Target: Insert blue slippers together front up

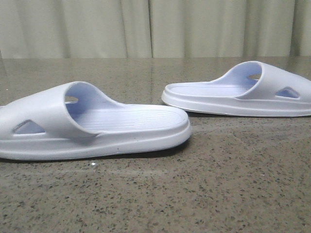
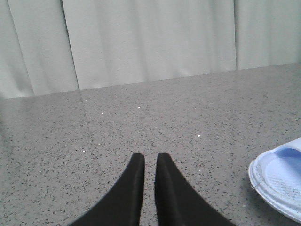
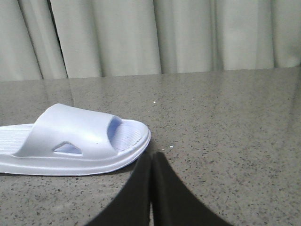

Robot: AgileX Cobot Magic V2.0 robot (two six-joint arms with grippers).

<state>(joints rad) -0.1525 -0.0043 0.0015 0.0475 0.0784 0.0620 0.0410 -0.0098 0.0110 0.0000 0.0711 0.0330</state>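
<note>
Two very pale blue-white moulded foam slides lay sole-down and apart on the speckled grey stone-look tabletop [image 1: 204, 194], neither one touched by an arm. The nearer slipper [image 1: 92, 128] sat at the left of the front view with its heel end toward the middle of the table; the farther slipper [image 1: 243, 92] sat to the right and further back, its heel end also toward the middle, so the two open heels faced each other.

Each looked like one-piece foam: light, probably springy rather than rigid, with a matte skin that should give decent grip. The wide strap arched over the toe end, pierced by a triangular side cutout, and the footbed carried fine cross ribs (seen best on the nearer one). The thick rounded sole rim appeared the firmest part. Judging from the shape, the strap's arch or the sole edge at the heel offered the best hold, since a pinch on the strap could flatten it.

The left gripper [image 2: 150, 162] hung low over bare table, its black fingers nearly closed with only a thin gap, holding nothing. The right gripper [image 3: 151, 160] had its fingers pressed together, empty, just beside the toe of the farther slipper. Pale pleated curtains [image 1: 155, 26] closed the background.
</note>
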